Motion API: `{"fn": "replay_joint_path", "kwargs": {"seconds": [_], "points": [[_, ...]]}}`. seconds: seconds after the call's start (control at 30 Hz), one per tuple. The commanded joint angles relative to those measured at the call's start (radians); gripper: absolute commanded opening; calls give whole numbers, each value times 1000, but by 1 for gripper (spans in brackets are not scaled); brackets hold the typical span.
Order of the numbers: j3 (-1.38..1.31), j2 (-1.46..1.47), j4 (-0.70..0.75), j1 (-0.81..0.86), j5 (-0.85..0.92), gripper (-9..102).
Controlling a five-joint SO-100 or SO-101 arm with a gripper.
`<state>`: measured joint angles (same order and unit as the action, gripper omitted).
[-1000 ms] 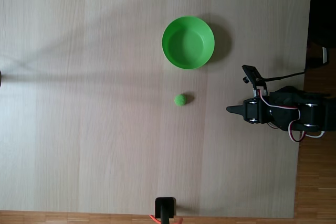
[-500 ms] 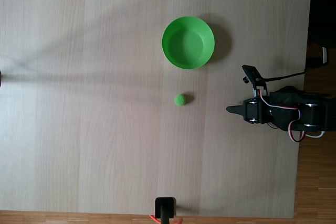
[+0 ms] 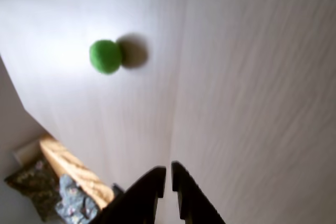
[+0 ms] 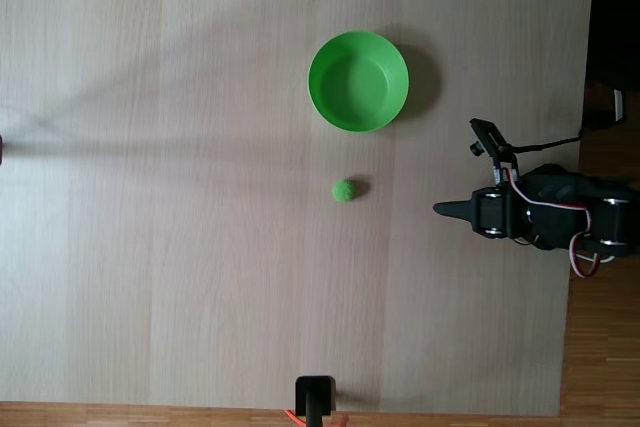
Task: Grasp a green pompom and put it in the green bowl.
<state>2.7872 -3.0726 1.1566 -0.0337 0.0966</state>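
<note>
A small fuzzy green pompom (image 4: 343,190) lies on the pale wooden table, just below the round green bowl (image 4: 358,81) in the fixed view. The bowl holds nothing. My gripper (image 4: 438,209) points left from the right side of the table, well to the right of the pompom and apart from it. In the wrist view the dark fingertips (image 3: 168,172) stand nearly together with a thin gap and nothing between them, and the pompom (image 3: 105,56) sits up and to the left.
A black clamp-like object (image 4: 315,399) sits at the table's bottom edge in the fixed view. The table's right edge (image 4: 578,247) runs beside my arm's base, with wooden floor beyond. A table corner (image 3: 68,169) with clutter below appears at the wrist view's lower left.
The arm has shifted slightly to the right and the wrist camera bracket has moved with it. The pompom and bowl have not moved.
</note>
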Motion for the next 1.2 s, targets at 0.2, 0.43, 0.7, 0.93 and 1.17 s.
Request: {"fn": "replay_joint_path", "kwargs": {"seconds": [0.2, 0.43, 0.7, 0.93, 1.17], "points": [[-483, 469, -2, 2, 6, 0], [-796, 824, 5, 5, 6, 0], [-996, 1132, 5, 5, 5, 0], [-1040, 1292, -8, 5, 5, 0], [-1092, 1447, -9, 5, 5, 11]]}}
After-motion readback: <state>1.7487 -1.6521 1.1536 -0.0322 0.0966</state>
